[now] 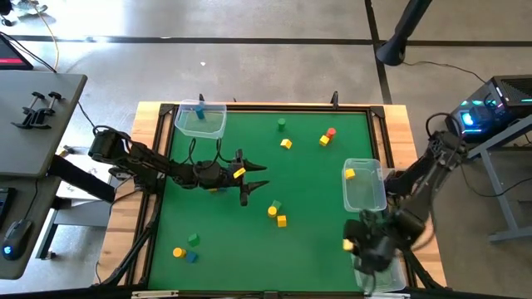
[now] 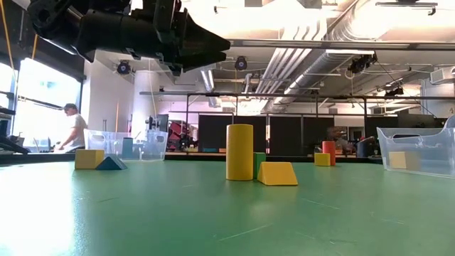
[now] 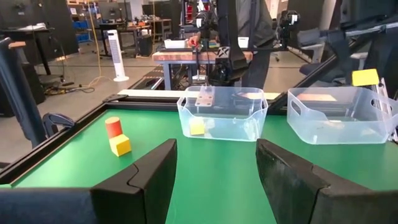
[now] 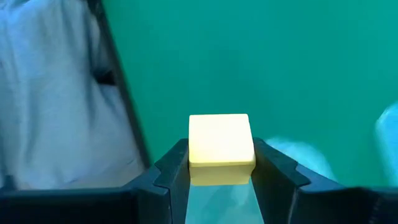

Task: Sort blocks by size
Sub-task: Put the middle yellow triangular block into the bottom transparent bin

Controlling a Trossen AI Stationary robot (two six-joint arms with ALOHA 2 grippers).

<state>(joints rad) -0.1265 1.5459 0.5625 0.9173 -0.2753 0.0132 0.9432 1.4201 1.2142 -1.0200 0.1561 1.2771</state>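
Yellow block [image 4: 221, 144] is clamped squarely between the fingers of the right gripper [image 1: 359, 244], which hangs near the table's front right corner, just beside the clear tub [image 1: 365, 184] on the right edge and over a second clear tub [image 1: 376, 274] at that corner. You should confirm which tub takes this size before letting go: the tub on the right edge already holds one yellow cube [image 1: 350, 174]. Bring the pincer fully inside the rim, lower it, then part the fingers so the piece cannot bounce out. The left gripper [image 1: 249, 176] stands spread and empty above the middle of the green surface [image 1: 316, 191]. Other blocks lie loose: three near the centre, three [image 1: 186, 248] by the front left corner, several [image 1: 326, 137] toward the far edge.
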